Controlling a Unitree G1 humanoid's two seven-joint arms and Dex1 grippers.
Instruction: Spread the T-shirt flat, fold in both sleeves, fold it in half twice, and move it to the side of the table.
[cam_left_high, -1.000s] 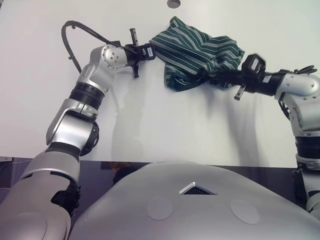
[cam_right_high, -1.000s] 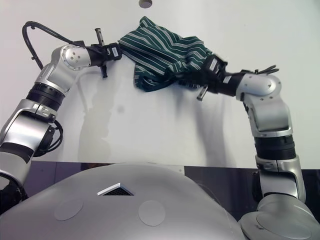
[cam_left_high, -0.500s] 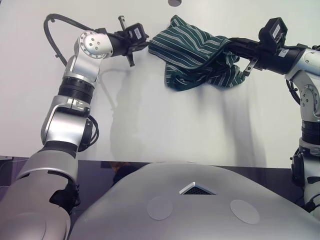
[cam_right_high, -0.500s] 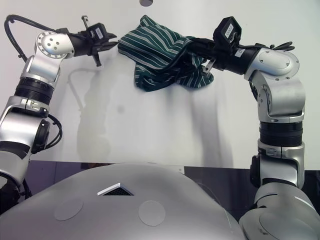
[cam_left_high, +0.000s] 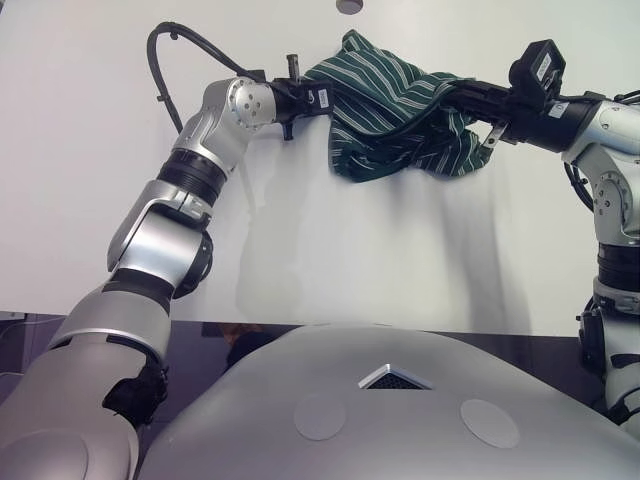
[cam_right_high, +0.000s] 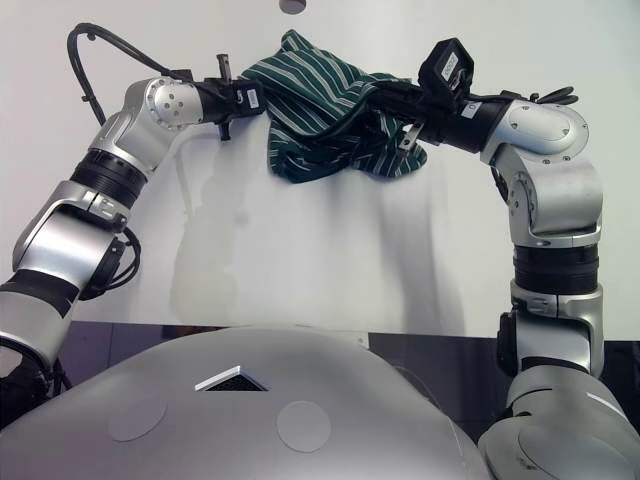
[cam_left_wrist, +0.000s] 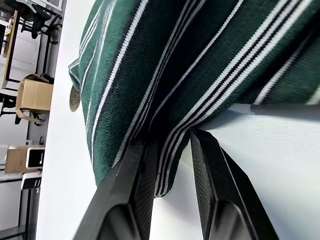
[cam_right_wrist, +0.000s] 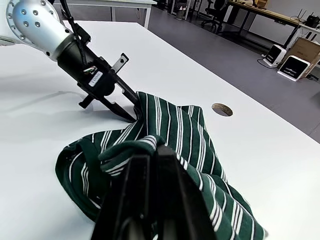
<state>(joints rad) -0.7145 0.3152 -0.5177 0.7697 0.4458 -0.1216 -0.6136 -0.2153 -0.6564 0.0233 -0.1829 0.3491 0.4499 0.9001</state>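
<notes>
Risks, left to right:

- **Left gripper** (cam_left_high: 318, 97): it is set at the left edge of the shirt (cam_left_high: 390, 110), fingers part open and astride the hem, with nothing clamped yet.
  - If only the hem is bitten, a thin grip is likely, and the cloth could be pulled out once tension is applied.
  - If more than one layer is caught, the bundle would be dragged rather than opened.
- **Right gripper** (cam_left_high: 458, 90): it is closed on a fold at the shirt's right side, and that part is lifted off the table (cam_left_high: 300, 260).
  - Which part is held cannot be told: sleeve, hem or mid-body fold.
  - If it is a mid-body fold, a pull apart would likely give a twisted rope, not a flat sheet.
- **Both sides:** a hard pull with only one side clamped would probably slide the whole heap across the table.

Shirt:

- It is dark green with thin white and black stripes.
- It is bunched in a crumpled heap at the far middle of the table, between the two grippers.
- The left part lies on the surface, and the right part is draped up over the right fingers.
- No sleeve, collar or outline can be made out.
- Spreading is judged not yet done, and no fold has been started.
</notes>
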